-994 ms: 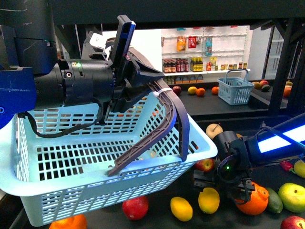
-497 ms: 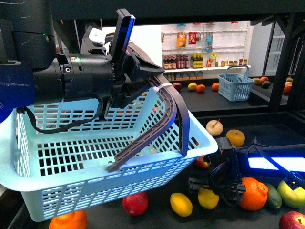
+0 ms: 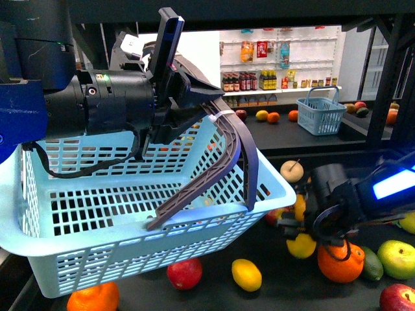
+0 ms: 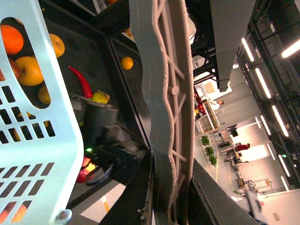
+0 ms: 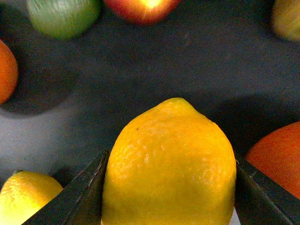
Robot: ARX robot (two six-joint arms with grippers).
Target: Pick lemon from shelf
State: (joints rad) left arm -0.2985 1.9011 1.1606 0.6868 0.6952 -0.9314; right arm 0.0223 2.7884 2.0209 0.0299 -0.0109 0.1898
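I read the right gripper (image 5: 169, 164) as clamped, fingers (image 5: 86, 192) pressing both flanks of the lemon (image 5: 168, 154), held just above the shelf (image 5: 140, 70). The rind looks firm, waxy and light (probably slippery), so grip the widest girth. The left gripper (image 4: 171, 197) clamps the basket handle (image 4: 164, 93).

Between the fingers (image 5: 82, 192) of the right gripper (image 5: 168, 204), the lemon (image 5: 168, 159) runs off the picture's edge, but the fingertips are in view at its sides. Beyond them, a green fruit (image 5: 63, 16) and a red apple (image 5: 143, 7) are blurred and cropped.
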